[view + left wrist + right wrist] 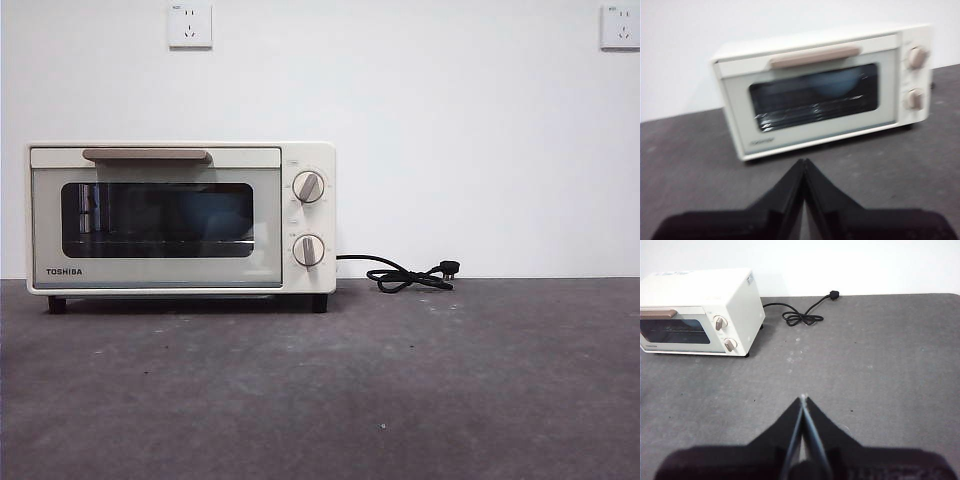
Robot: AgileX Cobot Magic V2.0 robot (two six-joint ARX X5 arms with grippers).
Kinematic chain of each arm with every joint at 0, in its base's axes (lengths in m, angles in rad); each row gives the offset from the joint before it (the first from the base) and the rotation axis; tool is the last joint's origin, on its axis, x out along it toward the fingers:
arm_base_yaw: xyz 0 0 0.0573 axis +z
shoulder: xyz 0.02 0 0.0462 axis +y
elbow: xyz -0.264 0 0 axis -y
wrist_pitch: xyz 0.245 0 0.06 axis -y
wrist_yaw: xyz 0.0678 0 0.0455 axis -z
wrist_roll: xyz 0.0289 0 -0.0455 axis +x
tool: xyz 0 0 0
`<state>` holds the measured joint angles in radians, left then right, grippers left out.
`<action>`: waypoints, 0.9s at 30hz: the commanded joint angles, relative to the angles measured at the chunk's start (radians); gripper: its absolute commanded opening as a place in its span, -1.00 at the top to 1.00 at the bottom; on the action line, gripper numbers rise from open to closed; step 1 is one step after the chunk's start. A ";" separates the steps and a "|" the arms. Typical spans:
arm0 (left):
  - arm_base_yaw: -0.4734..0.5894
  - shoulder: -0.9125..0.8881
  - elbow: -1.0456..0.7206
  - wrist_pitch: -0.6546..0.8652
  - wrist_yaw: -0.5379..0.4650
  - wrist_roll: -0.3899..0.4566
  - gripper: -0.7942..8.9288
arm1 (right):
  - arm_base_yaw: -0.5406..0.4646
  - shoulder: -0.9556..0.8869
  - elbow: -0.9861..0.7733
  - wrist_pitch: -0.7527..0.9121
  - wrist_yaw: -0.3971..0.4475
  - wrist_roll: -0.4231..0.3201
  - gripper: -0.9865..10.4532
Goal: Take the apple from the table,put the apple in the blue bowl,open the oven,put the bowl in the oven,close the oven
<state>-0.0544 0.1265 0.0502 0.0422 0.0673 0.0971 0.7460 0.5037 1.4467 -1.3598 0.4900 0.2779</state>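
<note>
Oven (180, 218) door is shut in the front view, handle (146, 155) up along its top edge, and through the dark glass there's a bluish shape that I'd guess is the blue bowl (215, 215) sitting on the rack, though it could partly be reflection. No apple visible anywhere on the table (400, 390), so I can't tell if it's in that bowl. Cord (410, 275) lies coiled just beside the oven's knob side. Neither arm shows here. Left wrist view: left gripper (804, 162) is pinched fully together with nothing in it, hanging in front of the oven door, apart from it; the same bluish blob shows behind the glass. Right wrist view: right gripper (803, 399) is also closed tight and empty, well off from the oven on its knob side. My read is the closing step looks done, so nothing much is left but pulling back.
</note>
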 commanded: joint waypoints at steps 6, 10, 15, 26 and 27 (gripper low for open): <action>0.010 -0.072 -0.043 -0.030 -0.068 -0.050 0.84 | 0.000 -0.003 -0.004 -0.024 0.000 0.010 0.83; 0.010 -0.103 -0.043 -0.081 -0.068 -0.050 0.84 | 0.000 -0.003 -0.004 -0.024 0.001 0.010 0.83; 0.027 -0.123 -0.043 -0.134 -0.064 -0.064 0.84 | 0.000 -0.003 -0.004 -0.024 0.000 0.010 0.83; 0.043 -0.122 -0.043 -0.209 -0.061 -0.105 0.84 | 0.000 -0.003 -0.004 -0.024 0.001 0.010 0.83; 0.043 -0.123 -0.043 -0.208 -0.060 -0.105 0.84 | 0.000 -0.003 -0.004 -0.024 0.001 0.010 0.83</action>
<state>-0.0139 0.0063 0.0177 -0.1783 0.0032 -0.0010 0.7460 0.5041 1.4467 -1.3598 0.4900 0.2779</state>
